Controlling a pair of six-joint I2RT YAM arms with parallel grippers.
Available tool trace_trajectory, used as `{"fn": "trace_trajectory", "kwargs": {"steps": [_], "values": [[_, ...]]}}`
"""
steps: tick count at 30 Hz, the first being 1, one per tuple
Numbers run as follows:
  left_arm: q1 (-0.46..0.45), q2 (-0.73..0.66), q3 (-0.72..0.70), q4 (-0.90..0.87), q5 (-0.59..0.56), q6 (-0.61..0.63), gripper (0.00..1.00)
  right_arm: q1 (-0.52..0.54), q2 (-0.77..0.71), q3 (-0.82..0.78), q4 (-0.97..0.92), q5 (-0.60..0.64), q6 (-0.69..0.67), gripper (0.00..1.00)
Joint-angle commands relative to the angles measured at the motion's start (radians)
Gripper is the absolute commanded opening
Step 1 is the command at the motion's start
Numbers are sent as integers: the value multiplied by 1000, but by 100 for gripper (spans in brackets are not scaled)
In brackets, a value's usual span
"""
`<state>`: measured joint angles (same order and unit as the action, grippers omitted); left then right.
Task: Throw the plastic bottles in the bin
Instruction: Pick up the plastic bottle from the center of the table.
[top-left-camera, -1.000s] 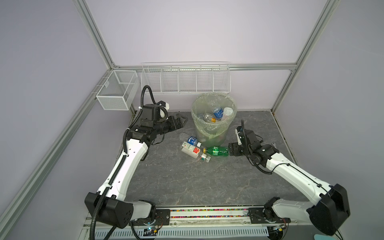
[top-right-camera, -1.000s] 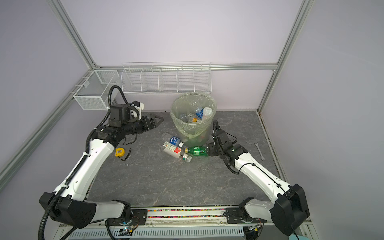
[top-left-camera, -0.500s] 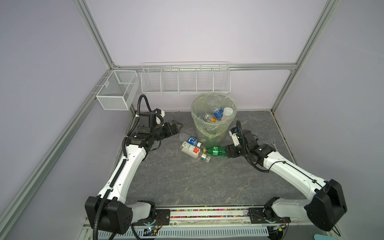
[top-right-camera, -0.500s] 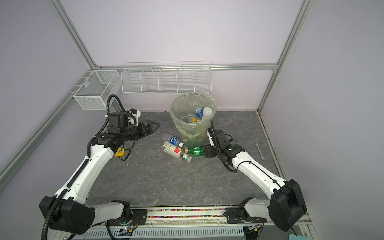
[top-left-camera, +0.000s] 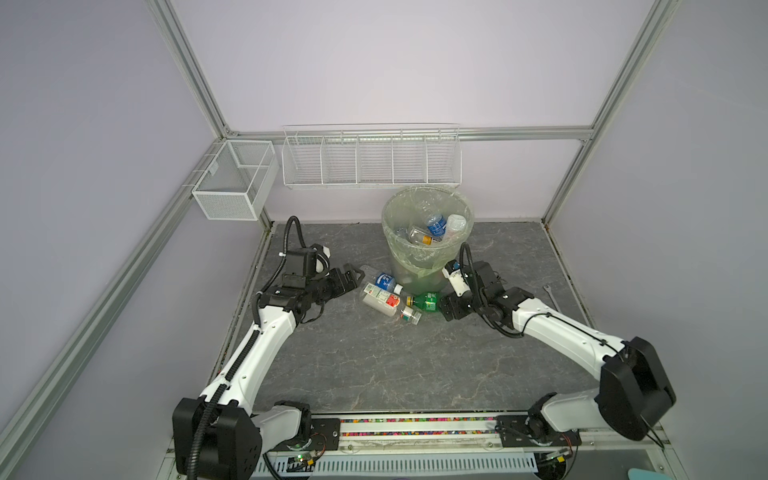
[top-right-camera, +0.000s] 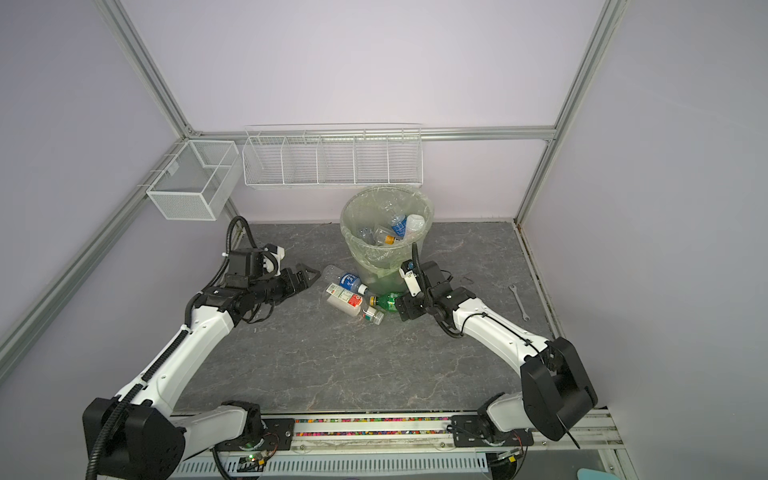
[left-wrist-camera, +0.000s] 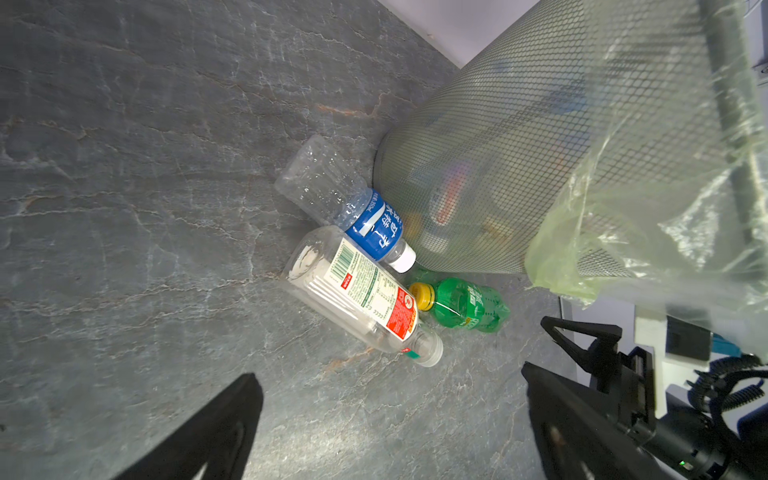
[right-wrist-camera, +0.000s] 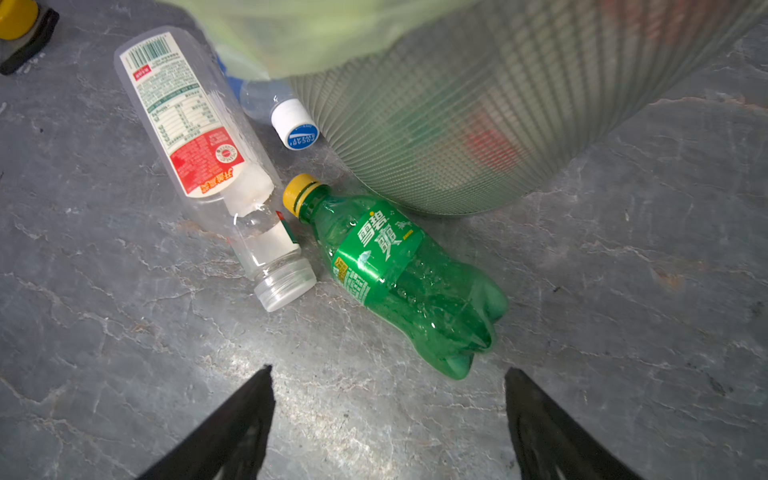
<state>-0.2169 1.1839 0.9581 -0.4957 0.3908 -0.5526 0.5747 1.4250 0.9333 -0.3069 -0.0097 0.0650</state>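
Beside the bin (top-left-camera: 405, 270), 3 plastic bottles (top-left-camera: 379, 300) wait to be thrown, several lie inside already, and my left pincer (top-left-camera: 354, 279) and right pincer (top-left-camera: 444, 308) both stand open, empty.

The white cap (right-wrist-camera: 296, 126) of the blue-labelled bottle (left-wrist-camera: 374, 220) reads "POCARI SWEAT" on its blue top. The white Chinese characters on that bottle's label are too unclear to read. The green bottle (right-wrist-camera: 399, 270) carries 雪碧 in white on its green band. The clear bottle (right-wrist-camera: 187, 124) shows a barcode and a table of print too small to read, next to a red panel.
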Motion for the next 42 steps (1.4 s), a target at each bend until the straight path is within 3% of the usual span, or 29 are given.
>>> {"fn": "trace_trajectory", "kwargs": {"steps": [1,19,36,42], "values": [[8,-30,-36,37,-35,-8,99,11,22,-33,72,-29,-70,88],[16,-78,-86,38,-71,-32,99,17,171,11,139,-18,-238,88],[24,-66,-76,62,-79,-59,99,27,286,85,67,-37,-210,88],[25,-77,-86,53,-81,-59,99,69,296,70,41,25,-175,88]]}}
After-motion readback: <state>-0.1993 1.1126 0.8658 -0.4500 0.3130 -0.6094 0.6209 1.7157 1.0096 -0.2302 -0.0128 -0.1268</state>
